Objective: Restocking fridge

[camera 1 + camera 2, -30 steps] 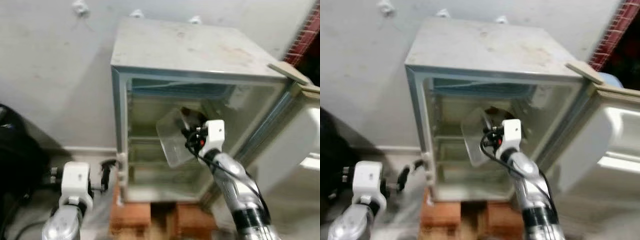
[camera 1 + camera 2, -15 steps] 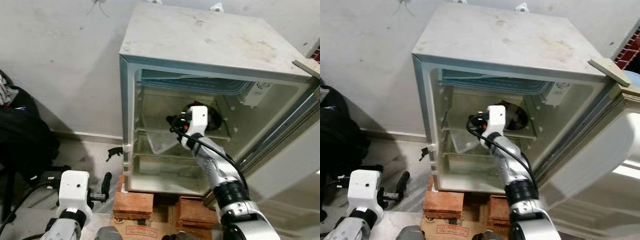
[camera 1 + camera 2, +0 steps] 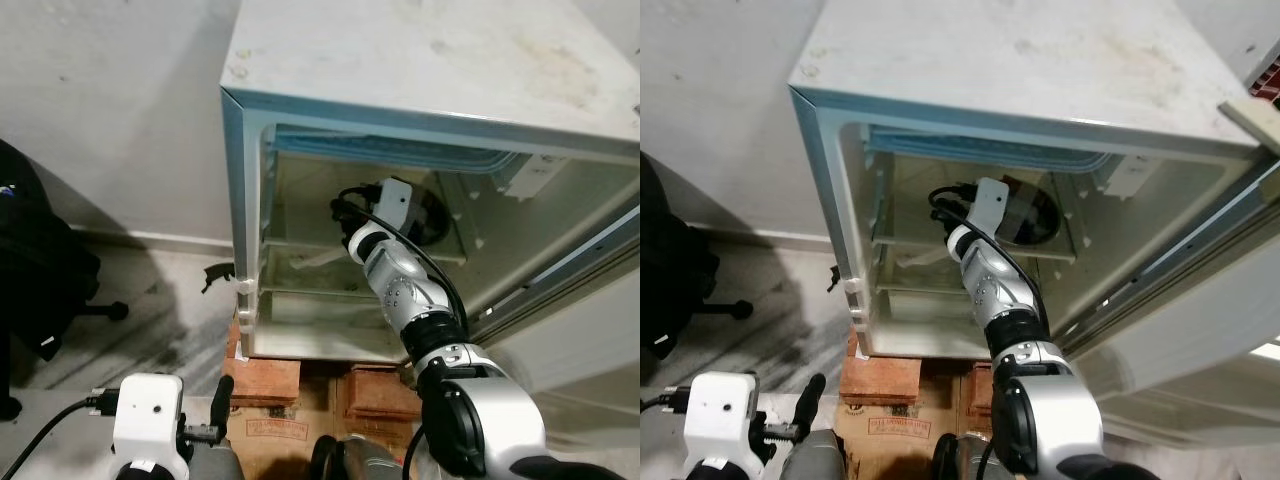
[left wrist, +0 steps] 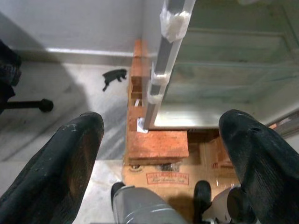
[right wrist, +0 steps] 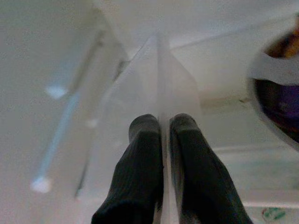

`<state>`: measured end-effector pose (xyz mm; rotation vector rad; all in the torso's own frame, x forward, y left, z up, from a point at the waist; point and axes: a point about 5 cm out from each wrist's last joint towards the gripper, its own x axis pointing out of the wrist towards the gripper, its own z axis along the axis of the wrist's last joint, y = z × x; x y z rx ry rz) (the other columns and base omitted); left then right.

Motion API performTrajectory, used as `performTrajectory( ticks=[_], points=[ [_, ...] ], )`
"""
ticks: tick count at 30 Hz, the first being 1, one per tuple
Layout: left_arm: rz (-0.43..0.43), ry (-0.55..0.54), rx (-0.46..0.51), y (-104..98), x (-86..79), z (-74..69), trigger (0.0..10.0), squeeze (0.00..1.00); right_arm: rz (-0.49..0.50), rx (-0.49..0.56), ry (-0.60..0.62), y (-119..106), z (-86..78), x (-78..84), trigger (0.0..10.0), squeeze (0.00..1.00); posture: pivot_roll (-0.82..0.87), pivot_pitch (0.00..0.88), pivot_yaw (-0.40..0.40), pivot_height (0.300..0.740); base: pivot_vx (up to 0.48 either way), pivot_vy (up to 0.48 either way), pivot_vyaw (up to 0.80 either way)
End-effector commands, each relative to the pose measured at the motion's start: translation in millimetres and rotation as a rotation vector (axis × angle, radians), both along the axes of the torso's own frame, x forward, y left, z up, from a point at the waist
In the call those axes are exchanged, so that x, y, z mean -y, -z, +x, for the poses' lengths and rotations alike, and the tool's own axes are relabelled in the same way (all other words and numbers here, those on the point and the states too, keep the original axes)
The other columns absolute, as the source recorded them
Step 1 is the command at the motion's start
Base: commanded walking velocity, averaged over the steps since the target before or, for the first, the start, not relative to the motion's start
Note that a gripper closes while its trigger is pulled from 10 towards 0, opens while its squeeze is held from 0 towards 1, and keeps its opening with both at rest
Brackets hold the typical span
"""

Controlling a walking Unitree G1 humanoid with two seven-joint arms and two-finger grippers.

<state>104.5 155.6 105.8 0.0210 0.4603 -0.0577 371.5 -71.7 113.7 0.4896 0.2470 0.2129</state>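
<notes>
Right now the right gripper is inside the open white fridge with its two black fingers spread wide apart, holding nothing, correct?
Not quite. The right gripper is inside the open white fridge, but the right wrist view shows its black fingers pinched shut on a clear plastic container.

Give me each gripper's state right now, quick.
Left gripper: open, holding nothing, down low in front of the fridge.
Right gripper: shut on the clear plastic container, inside the fridge.
</notes>
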Motion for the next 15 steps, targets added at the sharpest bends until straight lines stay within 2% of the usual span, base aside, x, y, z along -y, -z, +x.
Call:
performTrajectory(
  ticks=[1, 5, 15],
  points=[
    [-0.002, -0.017, -0.005, -6, 0.9, -4.9, 10.0, 0.0, 0.028, -0.046, 0.089, 1, 4.4, 5.5, 10.0, 0.0, 0.33, 0.269, -0.146, 0.74, 0.0, 0.0, 0.0],
    [-0.006, -0.031, -0.009, -9, 1.6, -7.1, 10.0, 0.0, 0.059, -0.074, 0.147, -3, 8.1, 2.6, 10.0, 0.0, 0.32, 0.275, -0.151, 0.74, 0.0, 0.0, 0.0],
    [-0.027, -0.033, -0.021, -9, 9.4, -7.6, 10.0, 0.0, 0.233, -0.16, 0.204, -4, 5.2, -24.7, 10.0, 0.0, 0.32, 0.275, -0.16, 0.74, 0.0, 0.0, 0.0]
  ],
)
